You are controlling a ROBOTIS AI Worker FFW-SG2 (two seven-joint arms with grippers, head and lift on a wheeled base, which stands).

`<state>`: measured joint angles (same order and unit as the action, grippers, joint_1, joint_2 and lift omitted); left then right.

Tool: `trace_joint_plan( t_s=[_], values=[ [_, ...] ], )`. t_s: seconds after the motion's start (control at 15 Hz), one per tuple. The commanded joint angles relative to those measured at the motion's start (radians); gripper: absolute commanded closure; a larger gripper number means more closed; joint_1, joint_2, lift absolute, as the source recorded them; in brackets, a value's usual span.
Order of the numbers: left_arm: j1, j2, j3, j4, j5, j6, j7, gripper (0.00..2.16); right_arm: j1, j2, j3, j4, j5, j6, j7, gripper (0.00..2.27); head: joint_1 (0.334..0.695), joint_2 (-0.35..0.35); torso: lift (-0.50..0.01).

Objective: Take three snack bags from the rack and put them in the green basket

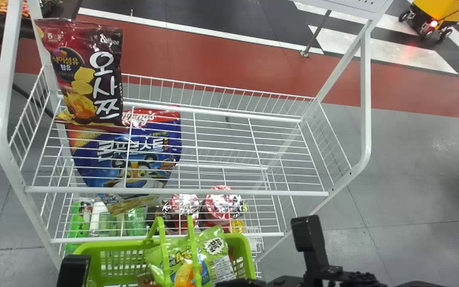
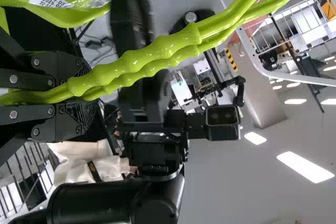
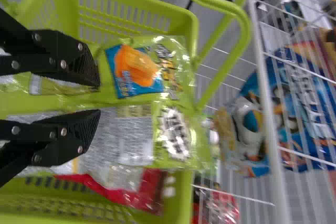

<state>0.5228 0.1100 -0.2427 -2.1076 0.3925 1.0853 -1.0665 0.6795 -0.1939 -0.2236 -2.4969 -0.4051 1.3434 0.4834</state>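
With our left hand (image 2: 81, 94) closed on the handles (image 2: 152, 52) of the green basket (image 1: 248, 255) and our right hand (image 3: 97, 97) spread open, empty, above a snack bag (image 3: 181, 80) overlapping the rim (image 3: 184, 203), we risk tipping it outside if a fingertip snags it while withdrawing.

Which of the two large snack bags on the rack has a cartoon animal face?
The blue bag, seen through the wires of the upper shelf; the dark red bag above it shows yellow chips instead.
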Motion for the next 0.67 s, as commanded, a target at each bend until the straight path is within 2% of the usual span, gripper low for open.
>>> trace_joint_plan(
  t_s=[0.0, 0.13, 0.33, 0.53, 0.6],
  values=[
    [-0.001, -0.003, -0.001, 0.000, -0.003, 0.000, 0.002, 1.87, 0.032, 0.007, -0.020, -0.010, -0.003, -0.145, -0.009, 0.06, 0.695, -0.350, -0.007],
    [-0.001, -0.001, -0.001, 0.000, -0.003, 0.000, 0.002, 1.87, 0.046, 0.024, -0.028, -0.010, -0.003, -0.267, -0.008, 0.06, 0.695, -0.350, -0.007],
    [0.000, -0.003, -0.003, 0.000, 0.000, -0.009, 0.000, 1.87, 0.118, 0.034, 0.012, 0.075, 0.026, -0.994, -0.031, 0.07, 0.695, -0.350, -0.007],
    [0.002, -0.003, -0.006, 0.003, 0.000, -0.021, 0.005, 1.87, 0.118, 0.048, 0.102, 0.135, 0.098, -1.246, -0.158, 0.07, 0.695, -0.350, -0.007],
    [0.000, -0.003, -0.006, 0.003, 0.000, -0.021, 0.008, 1.87, 0.123, 0.056, 0.150, 0.132, 0.131, -1.261, -0.239, 0.07, 0.695, -0.350, -0.007]
  ],
)
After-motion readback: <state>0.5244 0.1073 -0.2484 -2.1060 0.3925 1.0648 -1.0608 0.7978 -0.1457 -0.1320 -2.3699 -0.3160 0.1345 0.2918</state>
